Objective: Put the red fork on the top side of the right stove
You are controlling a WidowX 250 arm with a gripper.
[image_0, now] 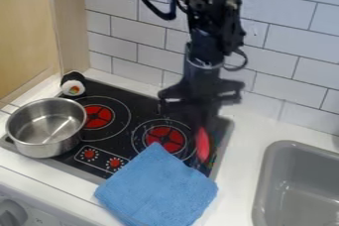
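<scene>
Work turns on one relation: the slender red fork [202, 144], blurred, lies just below the black two-part claw [204, 118] in the camera view, a little to the right of the right burner's red centre. Its long axis runs roughly up and down the view, nearly in line with the arm, with its upper end close under the claw; its tines cannot be made out. How far open the claw is, I cannot tell: its lower part merges with the black glass stovetop [142, 102]. Nor can I be certain that it has hold of the fork, though the closeness and the shared line make a grip seem likely.

The black jointed arm [215, 27] comes in from the top edge, before the white tiled wall [277, 46]. The round right burner with red markings [165, 139] is just left of the fork, and its top side faces the wall. If the fork is held, the next move would be leftward and somewhat up the view, then a gentle lowering onto that upper rim.

The folded blue cloth [157, 189] overlaps the burner's lower side and spreads onto the white counter [241, 138], so a low sweep of the fork's lower end might catch it. The round steel pot [45, 127], at the far left of the stovetop, seems well away from that path.
</scene>
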